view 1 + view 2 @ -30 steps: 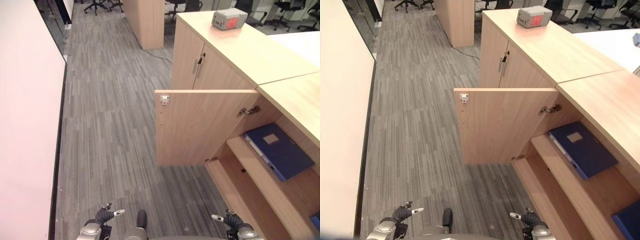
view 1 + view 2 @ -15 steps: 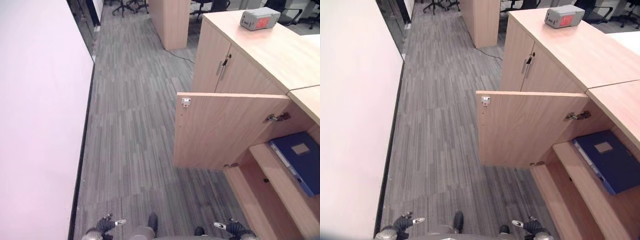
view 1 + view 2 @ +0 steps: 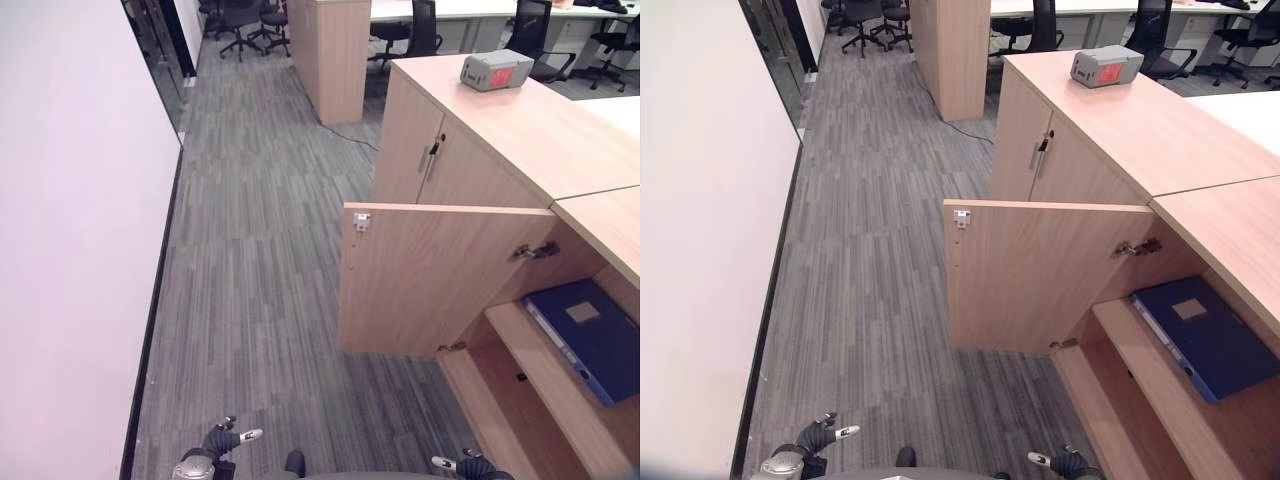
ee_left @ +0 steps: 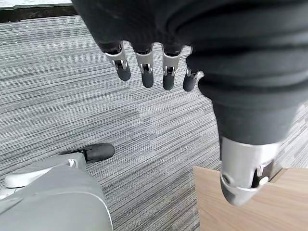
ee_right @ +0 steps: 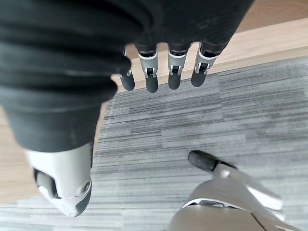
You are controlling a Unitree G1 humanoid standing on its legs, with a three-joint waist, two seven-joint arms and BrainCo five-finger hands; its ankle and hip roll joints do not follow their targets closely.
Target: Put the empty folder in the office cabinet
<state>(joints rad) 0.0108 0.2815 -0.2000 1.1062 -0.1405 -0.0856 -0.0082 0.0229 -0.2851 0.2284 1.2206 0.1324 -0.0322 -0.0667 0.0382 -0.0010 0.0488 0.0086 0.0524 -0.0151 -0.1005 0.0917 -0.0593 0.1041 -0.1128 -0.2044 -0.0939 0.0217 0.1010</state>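
Note:
A dark blue folder (image 3: 585,335) lies flat on the upper shelf inside the open wooden office cabinet (image 3: 560,400), at the right. The cabinet's door (image 3: 440,278) stands swung out towards the floor area. My left hand (image 3: 215,445) hangs low at the lower left, far from the cabinet. In the left wrist view this left hand (image 4: 144,67) has straight fingers with nothing in them. My right hand (image 3: 470,466) hangs low near the cabinet's bottom shelf. Its own wrist view shows the right hand (image 5: 168,72) with fingers straight too, over grey carpet.
A grey box with a red label (image 3: 495,70) sits on the cabinet top. Beside the open door are shut doors with handles (image 3: 432,150). A white wall (image 3: 70,250) runs along the left. Office chairs (image 3: 240,15) and a wooden unit (image 3: 340,55) stand at the back.
The whole picture has shifted, so the camera moved. The folder stays on its shelf and the door stays open. Both hands hang low as before.

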